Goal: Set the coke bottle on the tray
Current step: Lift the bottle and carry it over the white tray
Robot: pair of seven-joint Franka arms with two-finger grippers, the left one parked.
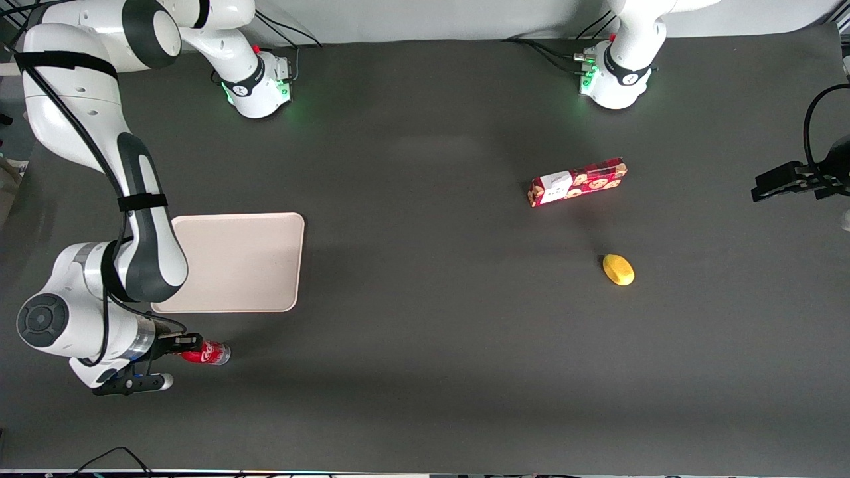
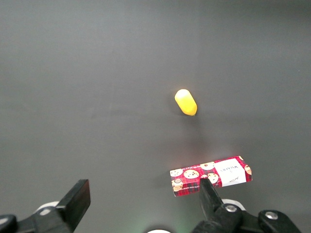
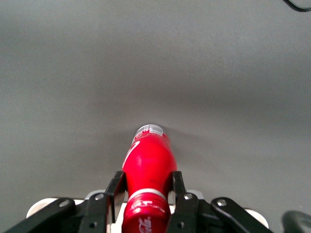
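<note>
**3 cameras, 1 overhead and 2 on the wrists**

The front view looks steeply down from high up, taking in the whole dark table (image 1: 425, 372) with both arm bases along its upper edge.

The right wrist view sits close above the gripper (image 3: 148, 187), facing along its fingers at the coke bottle (image 3: 148, 170), which the front view also shows (image 1: 207, 352).

The left wrist view looks down from some height at the cookie box (image 2: 211, 176) and a yellow object (image 2: 185, 102); the front view shares both (image 1: 578, 182) (image 1: 618, 269).
</note>
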